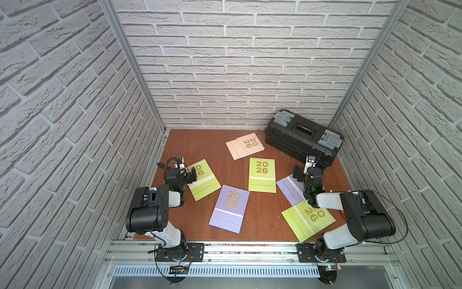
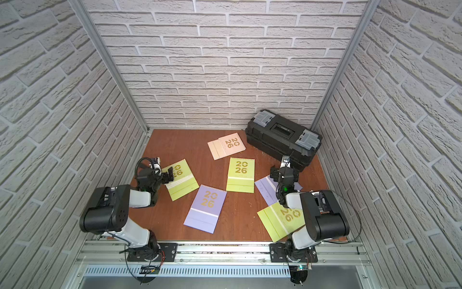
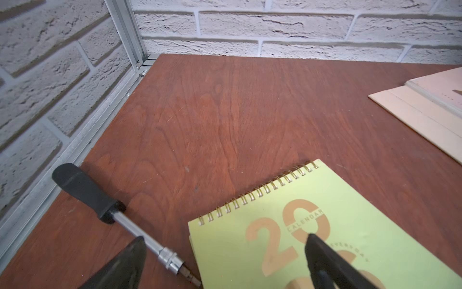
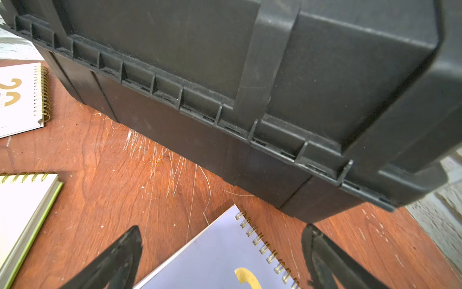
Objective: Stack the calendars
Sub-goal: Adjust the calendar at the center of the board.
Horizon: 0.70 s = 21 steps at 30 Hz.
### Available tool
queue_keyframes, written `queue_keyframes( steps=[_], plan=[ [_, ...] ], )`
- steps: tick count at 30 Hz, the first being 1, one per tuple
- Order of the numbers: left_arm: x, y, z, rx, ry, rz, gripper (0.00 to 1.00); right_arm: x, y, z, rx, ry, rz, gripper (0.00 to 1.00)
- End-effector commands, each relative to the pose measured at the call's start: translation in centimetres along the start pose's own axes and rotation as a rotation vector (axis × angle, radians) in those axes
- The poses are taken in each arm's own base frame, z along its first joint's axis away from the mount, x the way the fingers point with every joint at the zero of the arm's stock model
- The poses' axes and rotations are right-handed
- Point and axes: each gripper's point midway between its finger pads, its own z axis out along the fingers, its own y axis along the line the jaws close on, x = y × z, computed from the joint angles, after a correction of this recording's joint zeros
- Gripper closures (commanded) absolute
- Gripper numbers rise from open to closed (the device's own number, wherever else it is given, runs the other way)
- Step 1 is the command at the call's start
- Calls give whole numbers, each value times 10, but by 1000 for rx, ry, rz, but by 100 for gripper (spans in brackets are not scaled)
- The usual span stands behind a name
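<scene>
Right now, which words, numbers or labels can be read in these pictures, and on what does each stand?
"20" over "26", gold: cream calendar, middle lime green calendar, central lavender calendar, right lime green calendar.
"CALENDAR": across the zero on the left lime green calendar.
"EVERYDAY": same cover, slightly blurred.
Label on the black toolbox lid: too small to read.
Small print on the covers: too small.

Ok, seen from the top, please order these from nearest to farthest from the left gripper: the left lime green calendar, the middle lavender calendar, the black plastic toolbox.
1. Left side: lime green spiral-bound calendar, beneath the left gripper.
2. Table centre: lavender spiral-bound calendar.
3. Far right corner: black plastic toolbox.
</scene>
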Motion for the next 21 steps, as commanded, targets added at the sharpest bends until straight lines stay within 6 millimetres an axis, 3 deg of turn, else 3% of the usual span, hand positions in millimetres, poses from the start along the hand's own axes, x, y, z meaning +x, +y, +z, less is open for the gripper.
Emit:
queue_keyframes(
  steps=[1, 19, 21],
  plan=[
    [-20, 0, 0, 6, -64, 4, 2, -13, -2, -2, 8, -42, 10, 0],
    [-20, 0, 0, 11, -63, -1, 2, -14, -3, -3, 9, -49, 13, 0],
    [-20, 2, 0, -3, -61, -3, 2, -26, -2, -5, 5, -48, 6, 0]
  ],
)
